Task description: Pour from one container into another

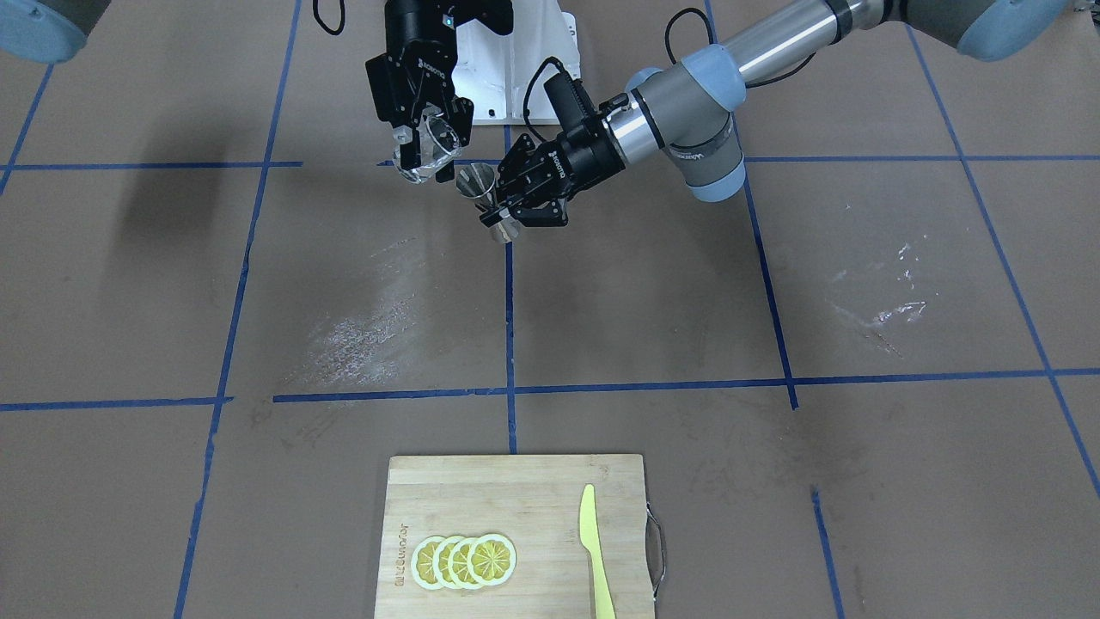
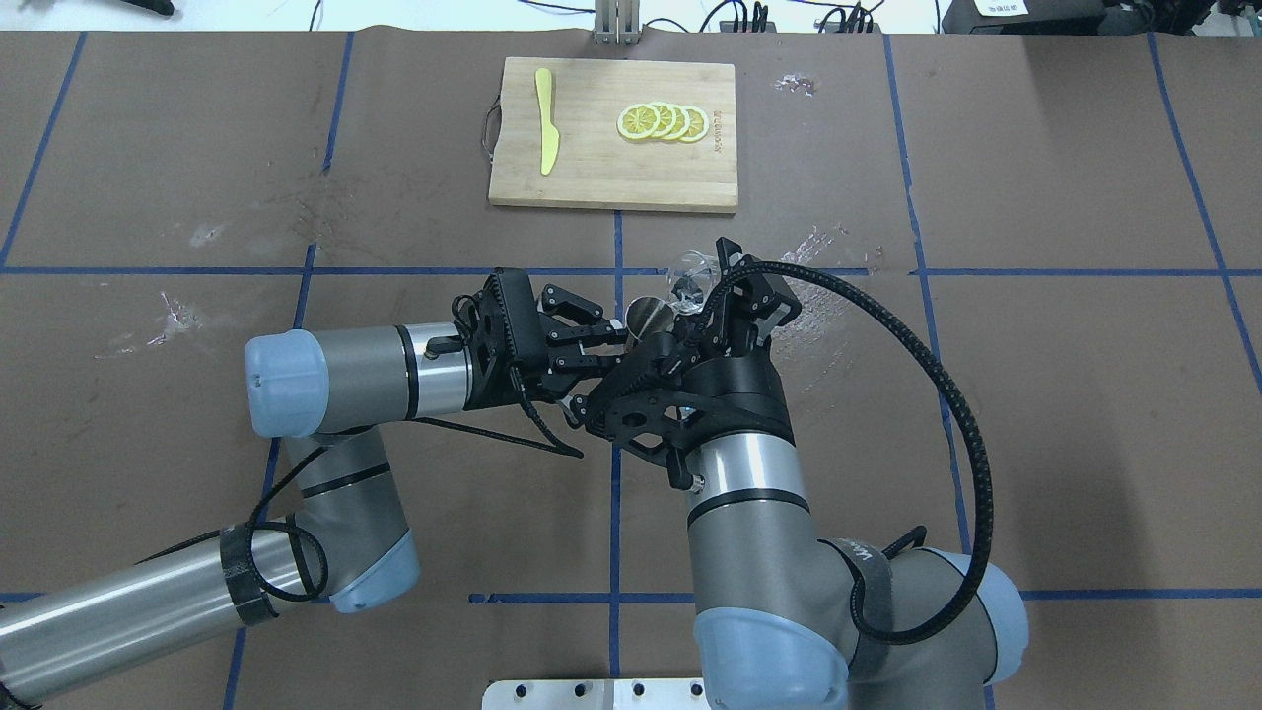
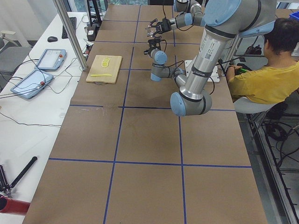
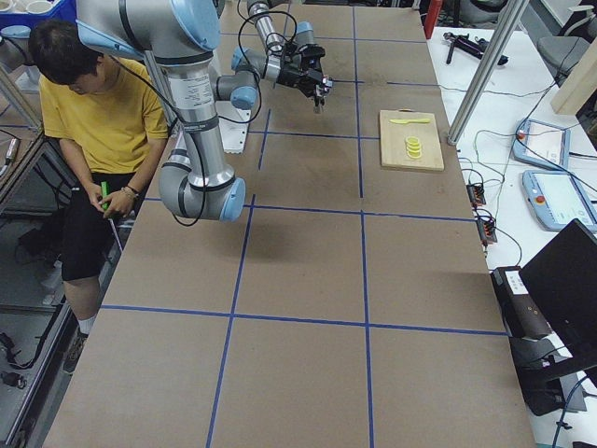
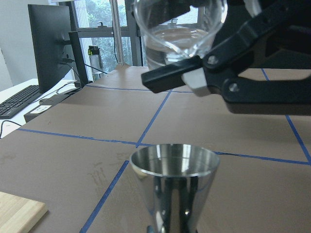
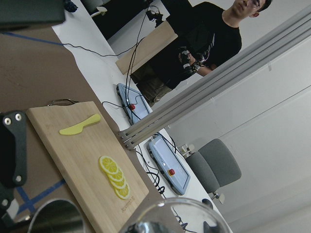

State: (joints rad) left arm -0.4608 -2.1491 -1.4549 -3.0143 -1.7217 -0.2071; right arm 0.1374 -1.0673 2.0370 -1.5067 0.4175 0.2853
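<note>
Measuring cup (image 1: 423,153): clear and tilted, clamped between the right gripper's (image 1: 425,131) fingers. It is raised off the table (image 1: 653,292), just above and beside the jigger's mouth.
Jigger (image 1: 477,183): upright in the air, pinched at its waist by the left gripper (image 1: 498,208).
Contents: looks like clear liquid in the cup, though I can't be sure.
Risk: the jigger's mouth is small, so a fast tip or slight offset would likely spill past the rim. Glass could also knock metal.
Crowding: the two grippers are nearly touching, leaving little room to roll the wrist.
Open room: the cutting board (image 1: 516,490), lemon slices (image 1: 465,560) and yellow knife (image 1: 594,550) sit well apart.
</note>
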